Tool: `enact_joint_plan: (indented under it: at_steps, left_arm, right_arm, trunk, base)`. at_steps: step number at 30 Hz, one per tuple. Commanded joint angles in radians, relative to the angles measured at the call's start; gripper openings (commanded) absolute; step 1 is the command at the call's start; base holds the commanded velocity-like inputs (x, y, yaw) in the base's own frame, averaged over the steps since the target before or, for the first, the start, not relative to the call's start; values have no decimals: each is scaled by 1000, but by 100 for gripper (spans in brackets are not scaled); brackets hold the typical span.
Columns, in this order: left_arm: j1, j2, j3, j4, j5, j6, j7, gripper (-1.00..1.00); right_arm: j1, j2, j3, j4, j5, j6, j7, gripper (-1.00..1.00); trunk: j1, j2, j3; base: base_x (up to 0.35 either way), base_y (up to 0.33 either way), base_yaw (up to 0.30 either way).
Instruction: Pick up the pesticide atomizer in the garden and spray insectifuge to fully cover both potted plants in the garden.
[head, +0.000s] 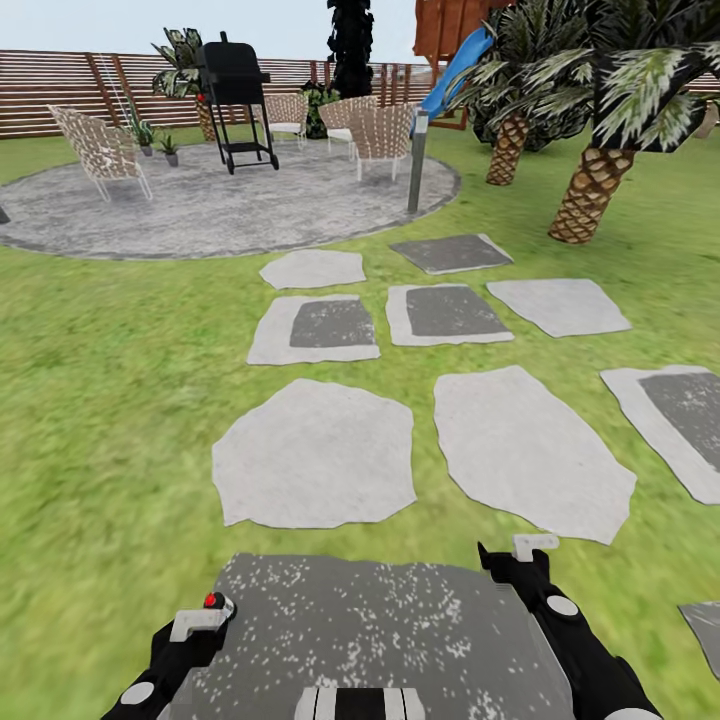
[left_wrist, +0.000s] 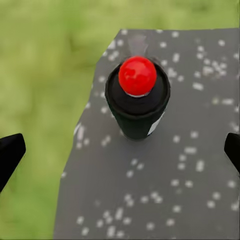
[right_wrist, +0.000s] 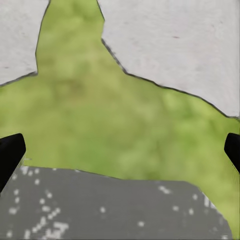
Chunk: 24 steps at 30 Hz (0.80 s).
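The pesticide atomizer (left_wrist: 137, 95) stands upright on a dark speckled stone slab (left_wrist: 165, 190); from above I see its red top and dark collar. Its red top (head: 210, 600) also shows at the tip of my left arm. My left gripper (left_wrist: 120, 152) is open, fingers spread wide to either side of the bottle and not touching it. My right gripper (head: 520, 555) hangs open over the slab's far edge and grass (right_wrist: 125, 115), with nothing in it. Two small potted plants (head: 144, 134) (head: 170, 149) sit far off on the round patio (head: 230, 205), beside a wicker chair (head: 100, 150).
Pale stepping stones (head: 318, 452) lie across the lawn between me and the patio. A black grill (head: 236, 95), more wicker chairs (head: 380, 135) and a grey bollard lamp (head: 417, 160) stand on the patio. Palm trees (head: 590, 190) rise at the right, with a slat fence (head: 50, 90) behind.
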<state>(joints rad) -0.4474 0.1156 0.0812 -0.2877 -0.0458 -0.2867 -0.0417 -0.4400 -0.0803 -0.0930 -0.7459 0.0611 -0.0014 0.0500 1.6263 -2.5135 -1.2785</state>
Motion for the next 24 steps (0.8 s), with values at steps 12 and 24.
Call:
enact_joint_plan:
  at_steps: [12, 24]
  left_arm:
    - [-1, -1, 8, 1, -5, -3, -4, 100]
    - [0, -2, 8, 2, -5, -35, -4, 100]
  right_arm:
    - [0, 1, -4, -1, 6, 0, 5, 100]
    - [0, 1, -6, -5, 5, -2, 4, 100]
  trunk:
    - [0, 0, -1]
    - [1, 0, -5]
  base:
    - [113, 0, 0]
    - [23, 0, 0]
